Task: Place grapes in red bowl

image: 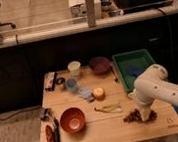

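The grapes (132, 117), a dark reddish-brown bunch, lie on the wooden table (107, 133) near its front right. My gripper (146, 113) hangs at the end of the white arm, straight down over the bunch right of its middle, and hides that part. Its jaws stand open above the grapes, which still rest on the table. The red bowl (72, 120), with a pale inside, sits at the front left, about a bowl's width from the grapes.
A small orange fruit (99, 92) lies mid-table, and a thin yellowish item (108, 108) lies just left of the grapes. Behind stand a purple bowl (99, 64), a green tray (130, 55), a white cup (74, 67) and a blue cup (71, 83). Dark utensils (51, 131) line the left edge.
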Motion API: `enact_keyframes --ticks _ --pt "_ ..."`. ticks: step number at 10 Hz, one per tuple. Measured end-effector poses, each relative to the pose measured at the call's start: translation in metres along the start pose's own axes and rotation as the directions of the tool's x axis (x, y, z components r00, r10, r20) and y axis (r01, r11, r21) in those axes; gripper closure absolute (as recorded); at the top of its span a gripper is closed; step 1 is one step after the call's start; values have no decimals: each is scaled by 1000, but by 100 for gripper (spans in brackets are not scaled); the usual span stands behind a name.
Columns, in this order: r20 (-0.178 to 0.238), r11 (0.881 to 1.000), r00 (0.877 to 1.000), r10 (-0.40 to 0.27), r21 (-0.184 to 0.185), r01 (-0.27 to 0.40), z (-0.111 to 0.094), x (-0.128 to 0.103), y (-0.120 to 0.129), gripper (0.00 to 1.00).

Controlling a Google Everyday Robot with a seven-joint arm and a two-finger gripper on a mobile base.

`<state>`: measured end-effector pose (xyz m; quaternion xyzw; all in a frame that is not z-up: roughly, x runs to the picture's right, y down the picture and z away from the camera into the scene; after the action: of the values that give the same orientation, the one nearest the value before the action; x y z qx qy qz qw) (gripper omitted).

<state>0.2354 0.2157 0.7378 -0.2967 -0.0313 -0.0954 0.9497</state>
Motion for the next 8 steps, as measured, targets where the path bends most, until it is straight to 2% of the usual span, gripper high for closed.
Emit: enact_keyframes --ticks 2,5,8 --pt "3 1000 1000 -19 -5 19 7 -1 2 20" --pt "9 999 999 -51 -15 51 30 -4 4 20" --pt "21 996 996 -84 -24 84 43 -4 7 20"
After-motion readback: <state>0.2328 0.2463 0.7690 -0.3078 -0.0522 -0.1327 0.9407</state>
